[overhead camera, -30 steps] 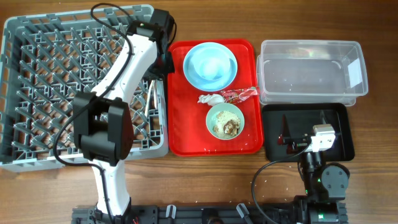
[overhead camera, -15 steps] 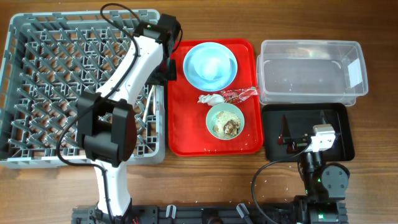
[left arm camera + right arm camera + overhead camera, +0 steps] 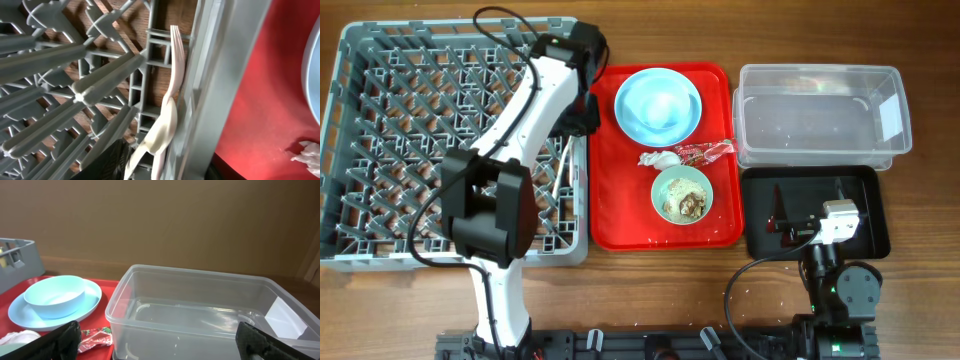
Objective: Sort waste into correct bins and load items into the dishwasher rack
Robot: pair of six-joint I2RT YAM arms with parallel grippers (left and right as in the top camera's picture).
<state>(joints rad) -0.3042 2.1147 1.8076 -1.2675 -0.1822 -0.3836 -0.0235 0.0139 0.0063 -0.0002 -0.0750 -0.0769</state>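
Note:
The grey dishwasher rack [image 3: 380,150] fills the left. A white fork [image 3: 176,60] and white spoon [image 3: 162,127] lie inside it along its right wall, and both show in the overhead view [image 3: 560,165]. My left gripper [image 3: 586,114] is open over that wall, its fingers [image 3: 165,169] either side of the utensil handles. On the red tray, a light blue bowl [image 3: 663,103] sits on the light blue plate [image 3: 632,115]. The white napkin [image 3: 657,158], red wrapper [image 3: 710,151] and mint-green bowl [image 3: 672,180] with food scraps [image 3: 686,203] lie below. My right gripper [image 3: 162,345] is open and empty. The yellow cup is out of view.
The clear tub [image 3: 820,75] stands at the back right with the black tray [image 3: 865,240] just in front of it. My right arm rests over the black tray. The red serving tray [image 3: 615,210] lies between the rack and the bins.
The left gripper has shifted slightly along the rack's right wall. The rack has shifted a little to the right and straightened. The right arm has not moved.

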